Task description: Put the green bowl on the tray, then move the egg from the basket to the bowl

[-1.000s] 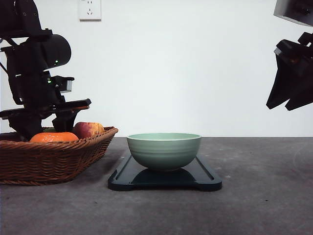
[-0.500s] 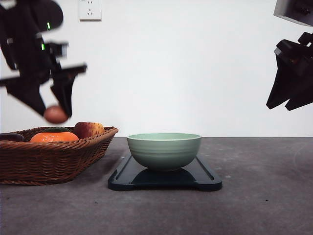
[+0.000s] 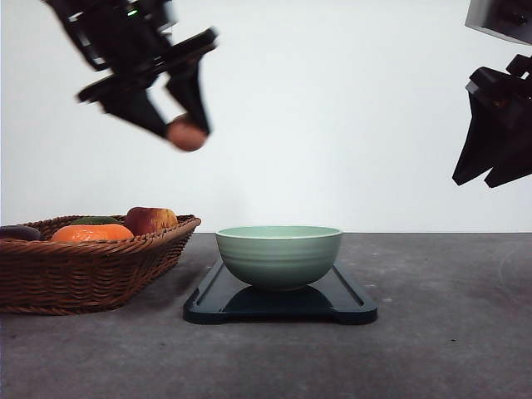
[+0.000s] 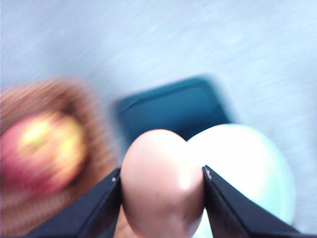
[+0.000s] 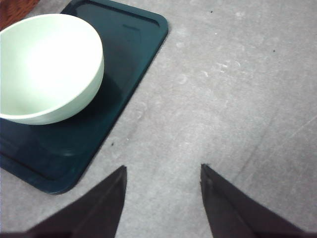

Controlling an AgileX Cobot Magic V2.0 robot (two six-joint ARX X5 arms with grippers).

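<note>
on the grey table [image 3: 432,332] in your front view, the green bowl [image 3: 279,256] already sits on the tray [image 3: 349,306]. above the bowl and toward the basket [image 3: 83,266], your left gripper [image 3: 184,131] grasps the egg [image 3: 186,133]. in the left wrist view, both fingers [image 4: 106,198] clamp the egg [image 4: 162,183]; dropping it in the bowl [image 4: 247,168] remains. in the right wrist view, the right gripper [image 5: 163,198] is released beside the tray [image 5: 124,64].
</note>
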